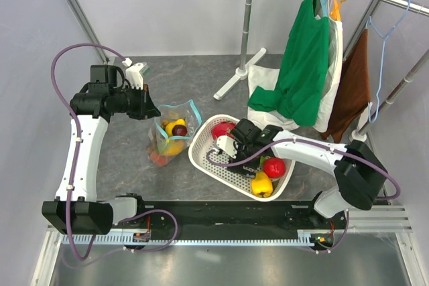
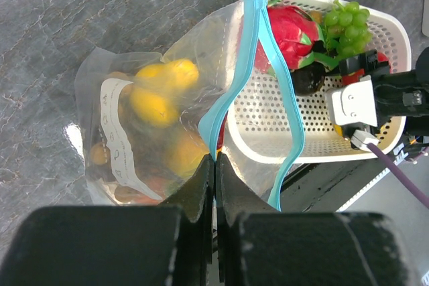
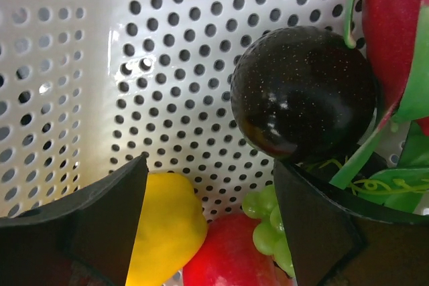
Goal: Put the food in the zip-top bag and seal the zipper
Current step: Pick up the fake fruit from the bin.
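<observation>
The clear zip-top bag (image 1: 169, 140) stands left of the white basket (image 1: 201, 157), its teal zipper (image 2: 258, 38) gaping open. Yellow and orange food (image 2: 157, 98) lies inside it. My left gripper (image 2: 215, 159) is shut on the bag's mouth edge at the zipper, and shows in the top view (image 1: 150, 108) behind the bag. My right gripper (image 3: 209, 165) is open, low inside the basket (image 3: 100, 65), over a dark plum (image 3: 301, 92), a yellow pepper (image 3: 164, 226), a red apple (image 3: 228, 252) and green grapes (image 3: 265, 209). It holds nothing.
The basket also holds a red dragon fruit (image 2: 291, 31). A garment rack at the back right carries a green shirt (image 1: 301, 65) and a brown cloth (image 1: 353, 85). Its white foot (image 1: 240, 75) lies on the table behind the basket.
</observation>
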`<action>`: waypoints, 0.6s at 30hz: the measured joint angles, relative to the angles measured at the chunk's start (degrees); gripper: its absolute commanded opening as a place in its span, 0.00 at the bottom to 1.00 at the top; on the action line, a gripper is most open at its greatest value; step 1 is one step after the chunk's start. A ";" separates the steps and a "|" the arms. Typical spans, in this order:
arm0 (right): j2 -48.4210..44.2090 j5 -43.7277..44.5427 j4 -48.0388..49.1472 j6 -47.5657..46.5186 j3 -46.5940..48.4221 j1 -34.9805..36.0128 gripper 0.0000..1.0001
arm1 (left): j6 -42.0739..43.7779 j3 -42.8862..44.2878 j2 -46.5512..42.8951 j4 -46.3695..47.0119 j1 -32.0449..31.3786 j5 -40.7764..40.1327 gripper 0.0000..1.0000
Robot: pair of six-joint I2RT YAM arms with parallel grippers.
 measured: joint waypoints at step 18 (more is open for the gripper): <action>0.52 0.17 9.64 -0.35 -0.15 2.03 0.92 | 0.00 0.00 -0.02 0.00 0.00 0.20 0.02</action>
